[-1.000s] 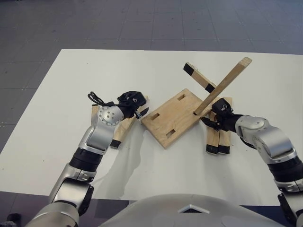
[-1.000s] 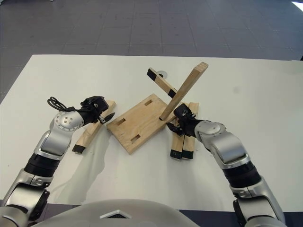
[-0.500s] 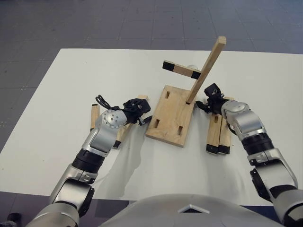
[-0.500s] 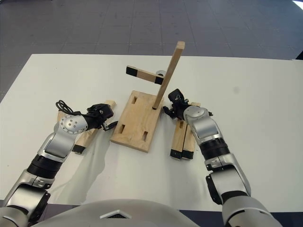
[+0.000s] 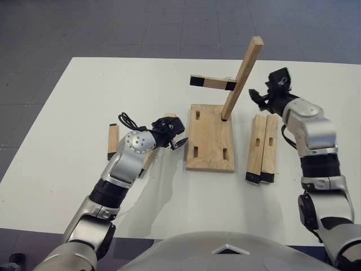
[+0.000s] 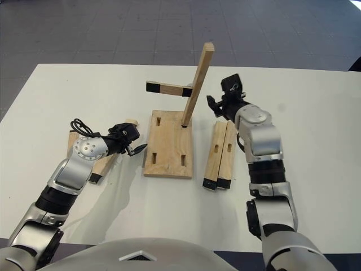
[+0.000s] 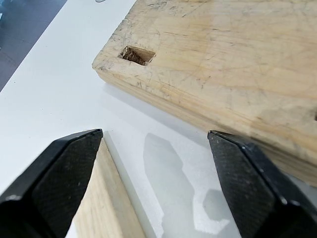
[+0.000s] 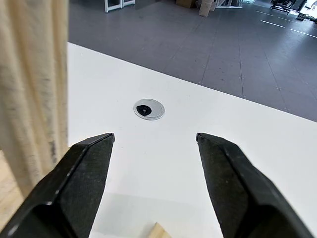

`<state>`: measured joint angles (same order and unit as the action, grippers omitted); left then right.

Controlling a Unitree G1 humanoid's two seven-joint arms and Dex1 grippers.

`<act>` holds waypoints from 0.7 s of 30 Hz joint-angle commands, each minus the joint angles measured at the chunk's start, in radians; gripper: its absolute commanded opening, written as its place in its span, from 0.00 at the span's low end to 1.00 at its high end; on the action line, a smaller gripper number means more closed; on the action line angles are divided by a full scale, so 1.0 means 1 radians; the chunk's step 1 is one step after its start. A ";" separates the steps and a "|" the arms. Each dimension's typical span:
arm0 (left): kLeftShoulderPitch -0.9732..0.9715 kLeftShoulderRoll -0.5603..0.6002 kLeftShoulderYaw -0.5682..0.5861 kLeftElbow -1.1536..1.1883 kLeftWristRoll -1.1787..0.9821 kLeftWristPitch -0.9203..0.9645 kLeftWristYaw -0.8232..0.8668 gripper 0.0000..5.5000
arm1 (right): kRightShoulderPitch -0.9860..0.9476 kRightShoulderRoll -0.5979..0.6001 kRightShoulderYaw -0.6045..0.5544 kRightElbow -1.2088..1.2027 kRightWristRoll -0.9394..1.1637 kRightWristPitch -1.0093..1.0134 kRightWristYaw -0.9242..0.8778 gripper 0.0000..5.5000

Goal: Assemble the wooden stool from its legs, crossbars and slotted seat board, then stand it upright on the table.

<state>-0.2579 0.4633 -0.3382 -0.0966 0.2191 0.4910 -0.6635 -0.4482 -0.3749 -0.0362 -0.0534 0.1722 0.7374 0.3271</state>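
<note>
The slotted seat board (image 5: pixel 210 137) lies flat on the white table (image 5: pixel 84 96). One leg (image 5: pixel 241 77) stands tilted in its far right slot, and a black-tipped crossbar (image 5: pixel 213 83) sticks out from the leg to the left. My left gripper (image 5: pixel 181 136) is open just left of the board's edge, over a wooden piece (image 7: pixel 99 198); the board's edge (image 7: pixel 223 64) lies close ahead of it. My right gripper (image 5: pixel 260 99) is open to the right of the standing leg (image 8: pixel 34 89), apart from it.
Two more legs (image 5: pixel 262 147) lie side by side right of the board. Short wooden pieces (image 5: pixel 113 140) lie under and beside my left forearm. A round metal grommet (image 8: pixel 149 109) sits in the table beyond the leg. The table's near side has free room.
The seat board has turned square to me, carrying the leg more upright. My right gripper has left the leg's base and risen toward the far right. My left gripper has followed the board rightward.
</note>
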 commanded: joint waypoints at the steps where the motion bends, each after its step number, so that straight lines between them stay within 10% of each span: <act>1: 0.031 0.005 0.079 -0.048 -0.003 0.021 0.070 0.72 | 0.373 0.094 -0.166 -0.588 0.074 0.256 -0.116 0.56; 9: 0.088 0.015 0.113 -0.098 -0.012 0.030 0.094 0.72 | 0.898 0.129 -0.048 -0.828 -0.050 0.162 -0.208 0.56; 21: 0.090 0.002 0.110 -0.100 -0.016 0.041 0.111 0.72 | 0.989 0.005 -0.004 -0.717 -0.135 0.103 -0.162 0.56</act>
<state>-0.1690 0.4679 -0.2308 -0.1911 0.2073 0.5198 -0.5616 0.5410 -0.3457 -0.0450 -0.8054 0.0674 0.8128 0.1687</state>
